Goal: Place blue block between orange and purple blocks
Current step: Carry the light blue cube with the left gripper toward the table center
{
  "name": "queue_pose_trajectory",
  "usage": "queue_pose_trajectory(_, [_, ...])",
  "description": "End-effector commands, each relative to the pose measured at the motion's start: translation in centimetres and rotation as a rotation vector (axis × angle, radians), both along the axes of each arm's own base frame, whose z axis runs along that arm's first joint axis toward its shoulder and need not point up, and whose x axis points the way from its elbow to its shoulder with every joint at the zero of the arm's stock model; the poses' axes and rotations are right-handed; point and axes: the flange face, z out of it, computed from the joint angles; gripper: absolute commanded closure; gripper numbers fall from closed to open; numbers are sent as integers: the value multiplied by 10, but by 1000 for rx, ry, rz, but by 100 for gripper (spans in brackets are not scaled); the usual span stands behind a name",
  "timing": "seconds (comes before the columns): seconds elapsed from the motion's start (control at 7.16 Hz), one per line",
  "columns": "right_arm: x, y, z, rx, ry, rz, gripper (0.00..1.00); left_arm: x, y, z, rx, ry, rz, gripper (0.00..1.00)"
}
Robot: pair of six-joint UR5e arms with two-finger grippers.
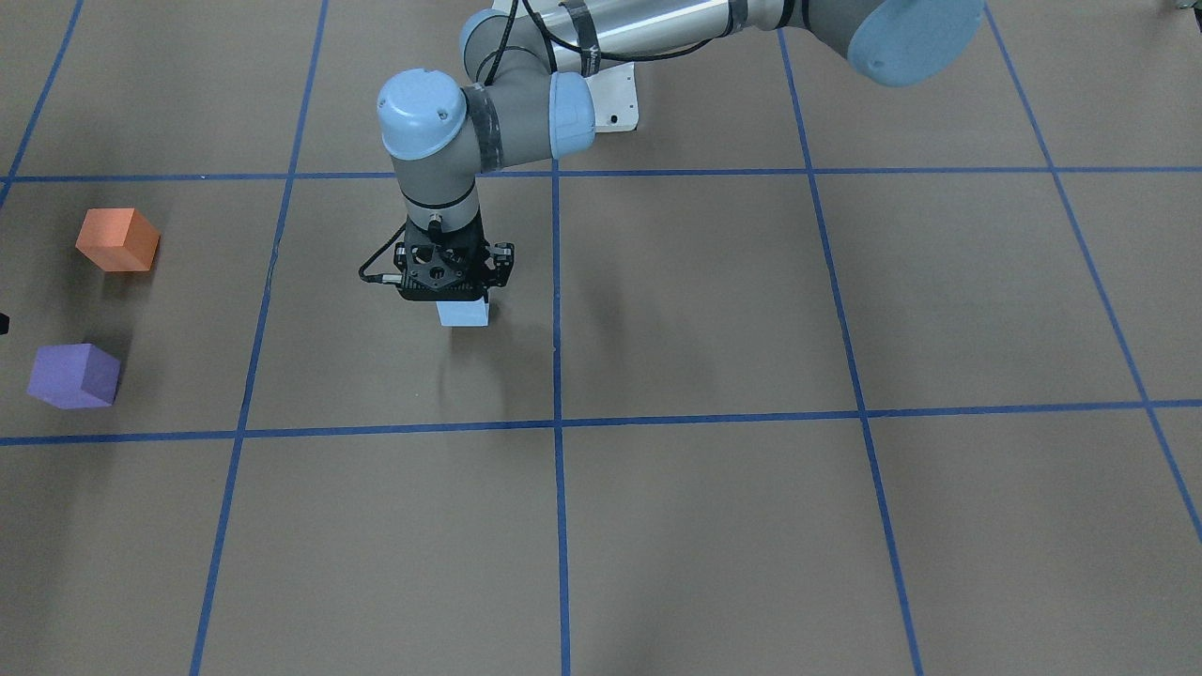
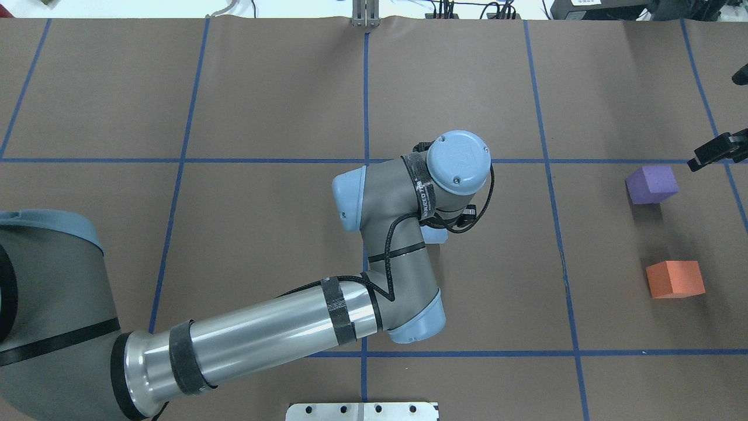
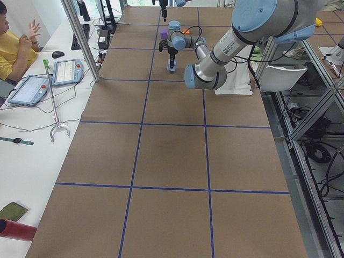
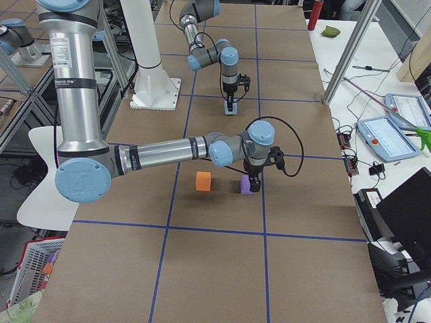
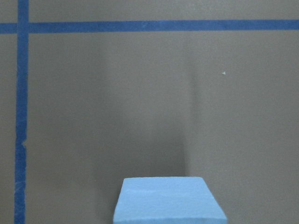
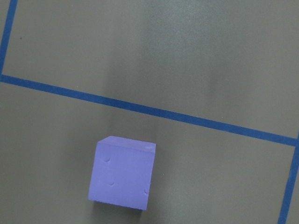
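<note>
the blue block point(image 1: 464, 313) is directly under the left hand point(image 1: 458, 289) near the counter point(image 1: 714, 310) middle, well apart from the orange block point(image 1: 117, 239) and purple block point(image 1: 73, 376). the overhead view hides most of it beneath the wrist; the front view shows it plainly. the right hand point(image 4: 253, 176) hangs near the purple block. the left hand is about half open; whether the right is clenched or released, i cannot tell

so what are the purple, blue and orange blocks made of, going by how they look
Purple block: probably soft foam, matte; small dents pock its face in the right wrist view.
Blue block: likely the same foam, matte with a fine grainy top.
Orange block: matte with no shine, possibly foam too, but too small to show texture.
</note>
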Motion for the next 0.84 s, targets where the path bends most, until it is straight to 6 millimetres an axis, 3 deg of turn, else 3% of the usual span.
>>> queue_pose_trajectory(0.0, [-8,-3,-5,-2,-25,-16,0,-2,0,-1,-1,-3,-4,0])
queue_pose_trajectory(0.14, [-17,-11,-4,-8,-23,-27,0,-14,-3,-15,8,20,-12,0])
queue_pose_trajectory(0.28, [-19,-19,-5,-7,-24,-27,0,-47,-5,-42,13,33,-31,0])
queue_pose_trajectory(0.42, [-16,-19,-8,1,-26,-22,0,-102,-11,-47,18,39,-61,0])
queue_pose_trajectory(0.56, [-10,-20,-17,16,-35,-12,0,-168,-5,-29,21,36,-90,0])
queue_pose_trajectory(0.7, [-9,-17,-45,55,-50,1,0,-225,-1,12,77,25,-80,0])
